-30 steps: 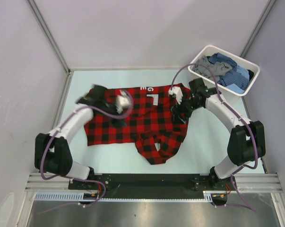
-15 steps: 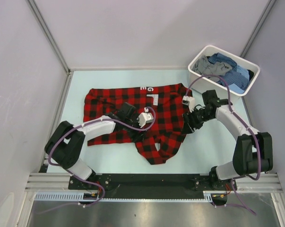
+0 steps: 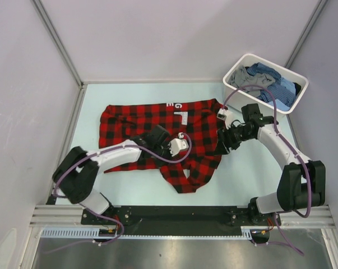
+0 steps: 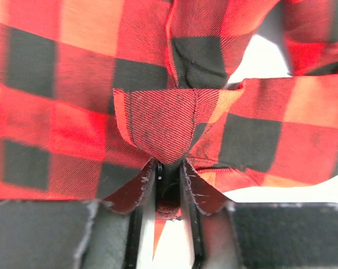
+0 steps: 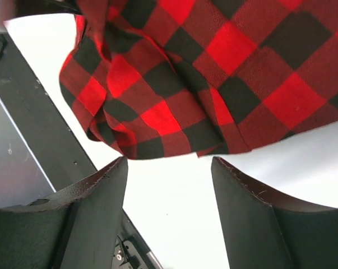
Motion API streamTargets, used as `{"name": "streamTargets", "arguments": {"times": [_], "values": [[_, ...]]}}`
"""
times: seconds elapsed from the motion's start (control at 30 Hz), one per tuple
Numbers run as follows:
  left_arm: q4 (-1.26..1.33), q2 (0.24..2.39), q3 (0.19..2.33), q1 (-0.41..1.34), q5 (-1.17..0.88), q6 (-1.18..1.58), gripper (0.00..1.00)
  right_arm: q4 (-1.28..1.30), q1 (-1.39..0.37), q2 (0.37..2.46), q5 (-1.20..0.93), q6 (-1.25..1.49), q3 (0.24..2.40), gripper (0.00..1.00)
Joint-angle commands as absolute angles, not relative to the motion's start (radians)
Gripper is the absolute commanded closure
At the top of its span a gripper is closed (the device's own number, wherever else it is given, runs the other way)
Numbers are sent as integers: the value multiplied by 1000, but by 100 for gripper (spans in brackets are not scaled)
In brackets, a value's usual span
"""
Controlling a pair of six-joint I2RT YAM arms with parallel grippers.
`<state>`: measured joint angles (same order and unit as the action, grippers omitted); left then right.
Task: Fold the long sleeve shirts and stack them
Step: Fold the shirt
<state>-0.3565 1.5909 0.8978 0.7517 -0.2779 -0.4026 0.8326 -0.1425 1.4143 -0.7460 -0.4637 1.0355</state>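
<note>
The red-and-black shirt (image 3: 157,120) lies spread across the middle of the bench (image 3: 258,179), collar toward the far side, with its lower right part bunched into a hump nearer the arms. The left claw (image 4: 169,168) pinches a small fold of that cloth between narrow jaws, low on the shirt's front. I'd say it grips there to get a handle for drawing the rumpled part flat or turning it over. The right claw (image 5: 169,162) stands wide with nothing in it, just off the shirt's right edge above bare bench. It is probably placed to take that side so the cloth can be pulled taut. The blue and grey shirts (image 3: 275,89) sit heaped in the white tub (image 3: 301,83) at the far right.
</note>
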Motion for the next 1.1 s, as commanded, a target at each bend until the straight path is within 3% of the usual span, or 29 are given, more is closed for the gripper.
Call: {"name": "streamTargets", "arguments": {"times": [0.0, 0.2, 0.47, 0.73, 1.07], "values": [[-425, 1407, 977, 756, -300, -458, 81, 819, -138, 1388, -825, -460, 1107, 32], [-497, 1248, 1045, 756, -569, -619, 96, 775, -138, 1407, -949, -428, 1186, 27], [-409, 1028, 1020, 765, -971, -1168, 91, 489, -158, 1313, -1094, -294, 1213, 11], [-612, 1095, 1080, 831, -999, -1713, 92, 555, -348, 1212, -1046, -512, 1215, 3], [-738, 1127, 1046, 856, -1031, -2149, 91, 585, -578, 1163, -930, -756, 1140, 2]]}}
